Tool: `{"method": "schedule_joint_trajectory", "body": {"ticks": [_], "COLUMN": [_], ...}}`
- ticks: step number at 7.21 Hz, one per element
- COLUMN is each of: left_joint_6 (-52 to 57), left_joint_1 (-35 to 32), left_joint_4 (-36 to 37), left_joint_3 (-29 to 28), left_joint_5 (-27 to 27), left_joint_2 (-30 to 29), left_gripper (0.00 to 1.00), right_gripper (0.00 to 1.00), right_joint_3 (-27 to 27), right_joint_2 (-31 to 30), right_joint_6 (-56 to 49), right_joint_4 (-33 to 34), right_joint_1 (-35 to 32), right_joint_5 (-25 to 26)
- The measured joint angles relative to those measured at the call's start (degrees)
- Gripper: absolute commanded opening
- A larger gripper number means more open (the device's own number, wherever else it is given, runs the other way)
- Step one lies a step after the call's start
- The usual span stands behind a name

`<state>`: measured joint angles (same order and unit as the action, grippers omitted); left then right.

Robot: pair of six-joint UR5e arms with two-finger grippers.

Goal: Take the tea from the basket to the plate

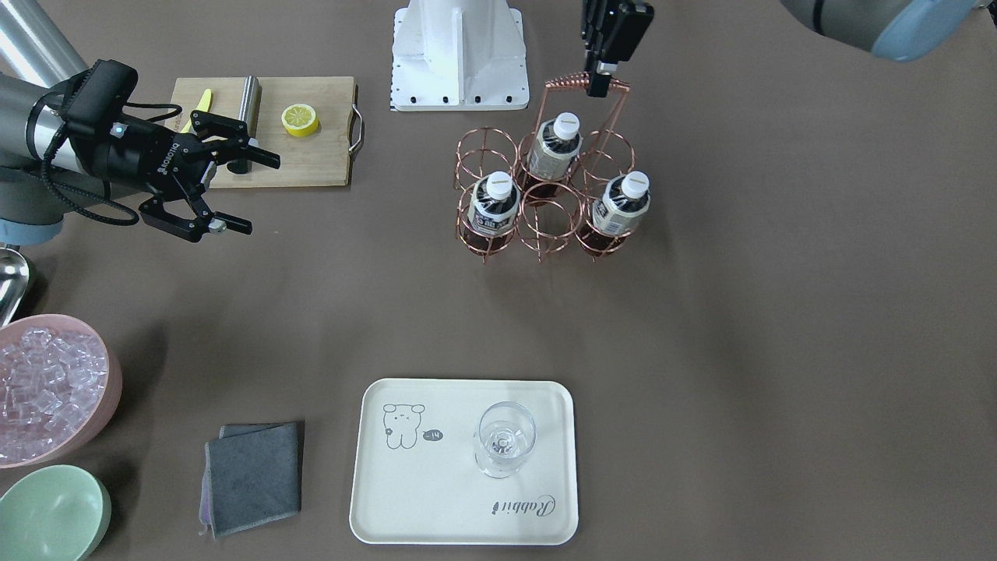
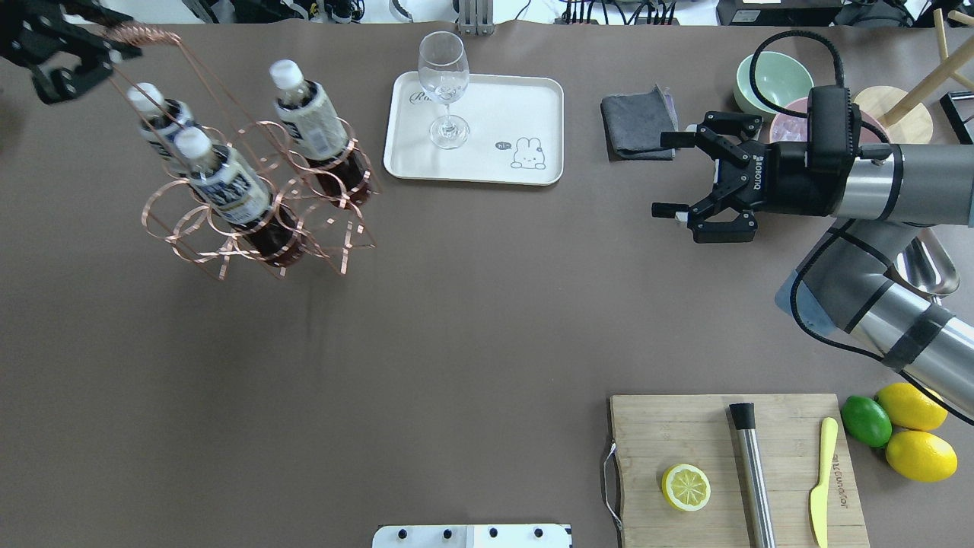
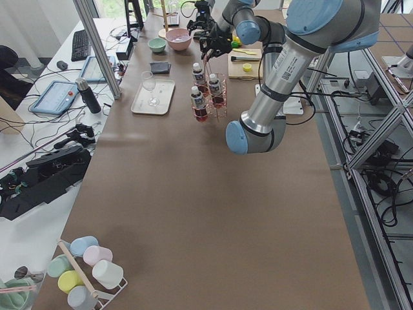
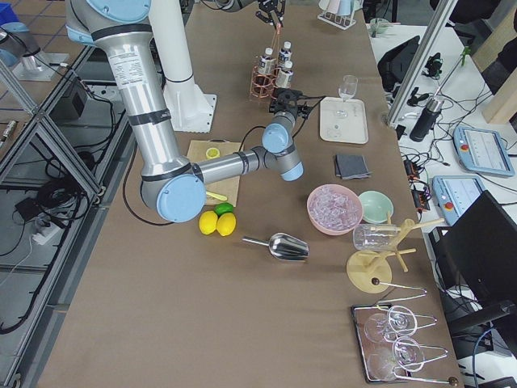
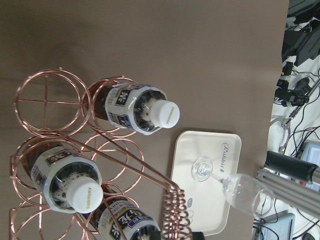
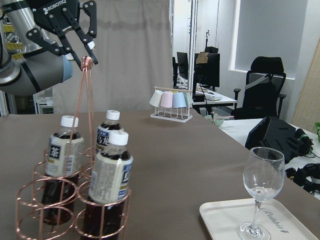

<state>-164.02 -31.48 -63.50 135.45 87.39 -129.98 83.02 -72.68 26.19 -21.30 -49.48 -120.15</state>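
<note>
The copper wire basket (image 1: 484, 130) hangs in the air over the table's far side and holds three tea bottles (image 1: 553, 144), (image 1: 492, 204), (image 1: 621, 204), each with a white cap. My left gripper (image 1: 600, 78) holds the top of the coil-wrapped handle (image 1: 572, 80). In the right wrist view, it (image 6: 75, 50) has its fingers closed on the handle top. The cream plate (image 1: 436, 483) lies near the front edge with a wine glass (image 1: 505, 440) on it. My right gripper (image 1: 226, 191) is open and empty, well away from the basket.
A cutting board (image 1: 311, 164) holds a lemon half (image 1: 300, 119), a steel muddler and a yellow knife. A grey cloth (image 1: 253, 475), a pink bowl of ice (image 1: 47, 386) and a mint bowl (image 1: 51, 514) lie beside the plate. Whole lemons and a lime (image 2: 867, 420) sit by the board.
</note>
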Motion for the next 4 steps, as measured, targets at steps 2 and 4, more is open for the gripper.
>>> {"method": "schedule_joint_trajectory", "body": {"ticks": [2,4], "left_joint_6": [-4.0,-4.9], "left_joint_1": [8.3,9.6], "left_joint_4": [4.5,5.1], "left_joint_3": [-3.9,-9.8], "left_joint_5": [-8.1,-9.7], "left_joint_2": [-7.2,-12.5], "left_gripper": [0.00,0.00], "right_gripper": [0.99,0.99], "right_joint_3": [0.0,-0.1], "right_joint_2": [-0.6,-0.7], "right_joint_6": [0.1,0.1], "right_joint_4": [-1.0,-1.3], "right_joint_1": [0.0,0.0], "right_joint_5": [0.0,0.1]}}
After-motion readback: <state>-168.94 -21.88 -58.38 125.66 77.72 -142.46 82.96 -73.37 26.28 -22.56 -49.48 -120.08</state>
